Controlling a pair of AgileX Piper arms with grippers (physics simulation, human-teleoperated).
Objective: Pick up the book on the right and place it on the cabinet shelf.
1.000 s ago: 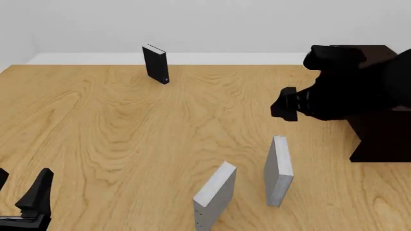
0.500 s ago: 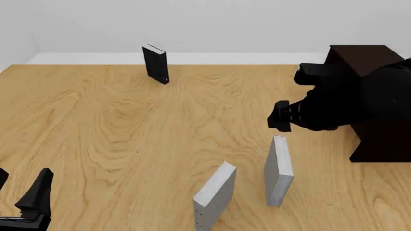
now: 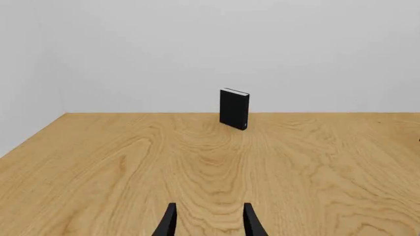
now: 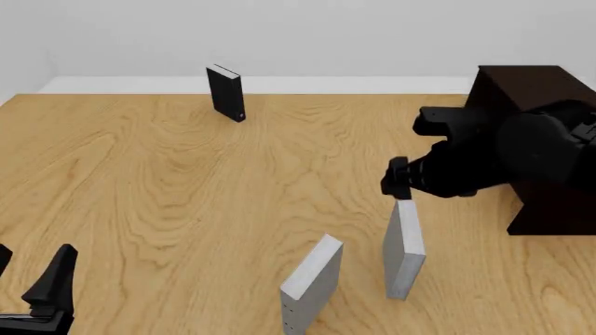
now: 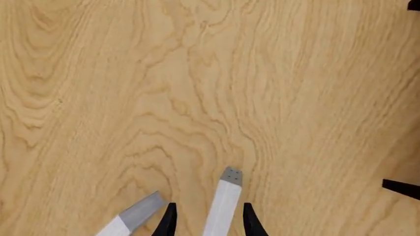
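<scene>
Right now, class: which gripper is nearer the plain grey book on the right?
Right. The right gripper hangs just above the plain grey book, fingers straddling it; the left gripper sits far across the table.

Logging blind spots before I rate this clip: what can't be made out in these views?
- Front view: right pincer fingertips, masked by the dark arm, above the book.
- Front view: cabinet shelf opening, hidden by the arm and cut by the edge.
- Right wrist view: the book's lower part, cut by the edge.
- Front view: left pincer, cropped at the corner.
</scene>
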